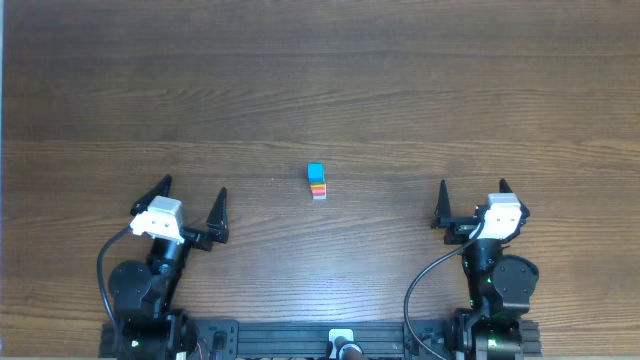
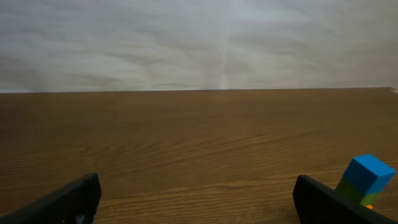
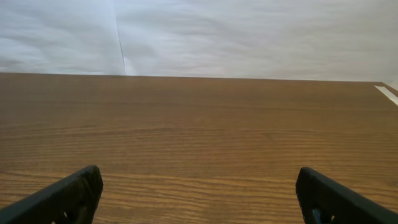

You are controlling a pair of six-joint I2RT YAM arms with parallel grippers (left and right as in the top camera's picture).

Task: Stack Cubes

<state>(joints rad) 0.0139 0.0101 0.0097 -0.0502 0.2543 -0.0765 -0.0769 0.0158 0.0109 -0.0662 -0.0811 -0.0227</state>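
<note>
Left hand [image 1: 193,188], right hand [image 1: 472,186] spread wide, cube stack [image 1: 317,182] between

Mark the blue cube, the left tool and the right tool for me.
blue cube [image 1: 316,173]: top view, its top face.
left tool [image 1: 193,188]: top view, midway between its fingertips.
right tool [image 1: 472,186]: top view, midway between its fingertips.

right gripper [image 3: 198,196] — fingers [image 3: 65,198] spread wide, nothing between them. wooden table [image 3: 205,130] runs to a pale wall [image 3: 249,37] — white strip [image 3: 387,94] at the table's edge.
</note>
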